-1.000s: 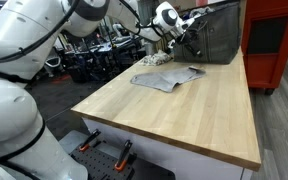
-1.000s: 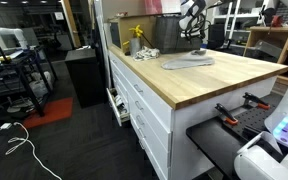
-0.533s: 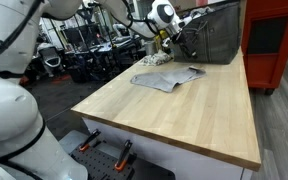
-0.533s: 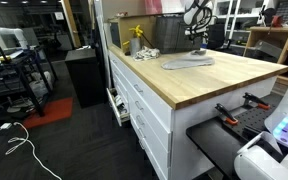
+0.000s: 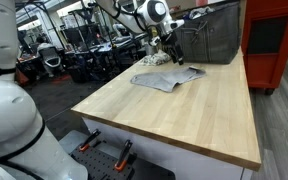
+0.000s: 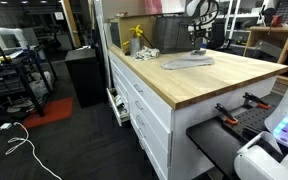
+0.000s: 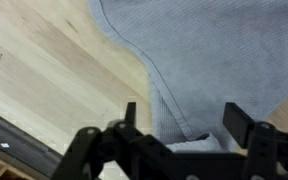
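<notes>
Wooden bench [image 5: 189, 115], grey cloth [image 5: 165, 78] on it, red cabinet [image 5: 274, 40] beside

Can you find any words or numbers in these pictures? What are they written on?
No text to quote: no word, number, label or sign can be read in any view.
The gray cloth, the wooden table, the red cabinet and the gripper show no print.
The shelves and machines far behind are too small and blurred to tell whether they carry writing.
</notes>
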Robot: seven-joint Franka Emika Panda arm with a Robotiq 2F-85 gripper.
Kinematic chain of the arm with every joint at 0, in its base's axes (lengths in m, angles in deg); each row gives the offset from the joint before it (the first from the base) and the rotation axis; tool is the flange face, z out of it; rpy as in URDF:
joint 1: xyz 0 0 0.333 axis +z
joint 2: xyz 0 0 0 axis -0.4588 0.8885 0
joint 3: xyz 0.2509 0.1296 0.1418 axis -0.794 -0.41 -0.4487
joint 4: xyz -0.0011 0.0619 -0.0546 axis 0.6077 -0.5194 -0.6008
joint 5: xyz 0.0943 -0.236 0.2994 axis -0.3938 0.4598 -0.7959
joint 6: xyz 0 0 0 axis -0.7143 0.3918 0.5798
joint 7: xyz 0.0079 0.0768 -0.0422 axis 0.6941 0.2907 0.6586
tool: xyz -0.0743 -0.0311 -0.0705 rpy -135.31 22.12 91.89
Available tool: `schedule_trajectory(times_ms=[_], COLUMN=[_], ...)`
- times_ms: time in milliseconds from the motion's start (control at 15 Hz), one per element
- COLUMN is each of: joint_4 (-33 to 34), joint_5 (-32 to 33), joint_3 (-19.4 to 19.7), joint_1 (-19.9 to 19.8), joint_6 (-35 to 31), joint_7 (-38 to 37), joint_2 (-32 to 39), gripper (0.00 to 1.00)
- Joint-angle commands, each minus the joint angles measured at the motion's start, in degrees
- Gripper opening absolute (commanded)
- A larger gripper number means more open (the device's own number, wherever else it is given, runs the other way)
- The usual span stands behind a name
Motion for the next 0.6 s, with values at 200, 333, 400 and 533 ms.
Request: schedule_trajectory(times_ms=[200, 333, 400, 533], joint_4=[5.16, 8.34, 9.97, 13.2], joint_5=[-4.4, -4.95, -5.09, -5.7], joint_3=[-1.43, -1.14, -1.0, -0.88], joint_1=[-0.17, -0.3, -0.49, -1.08], joint_6=[1.28, 1.74, 1.79, 2.26], joint_7=[-3.58, -6.18, -7.21, -8.62], joint_2=[3.72, 6.34, 7.78, 10.57], gripper=[0.35, 0.2, 0.12, 0.01])
